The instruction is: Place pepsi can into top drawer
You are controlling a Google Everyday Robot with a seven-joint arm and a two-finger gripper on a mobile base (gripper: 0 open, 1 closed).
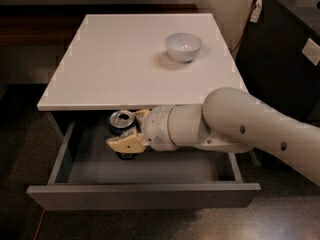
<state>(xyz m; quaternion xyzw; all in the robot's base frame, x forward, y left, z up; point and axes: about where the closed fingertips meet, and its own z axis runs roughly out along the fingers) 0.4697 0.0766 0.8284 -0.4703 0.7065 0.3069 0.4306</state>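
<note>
**Can gripped, inside the open drawer**

Pulled well out from the white-topped cabinet [125,64]: uppermost grey flat-fronted drawer [145,196], grey interior in plain sight.

Inside it, toward the back left and just in front of the front edge of the cabinet top: small dark blue pepsi can [120,128] with silver lid. Upright, lid facing up, mouth opening visible. Base resting on the drawer floor or not, cannot tell.

Closed around the can: two-finger gripper [128,134]. Tan fingers [125,144] pressed against opposite sides of the can body, one across the near side, the other behind it at upper right. Spread no wider than the can itself.

Reaching in from the right, over the right half of the drawer: thick white rounded arm [240,129], wrist just below the edge of the cabinet top.

On the cabinet top, toward the back right, well apart from the can: small round white bowl [183,45], upright.

Right of the cabinet: dark box-like unit [285,54].
</note>
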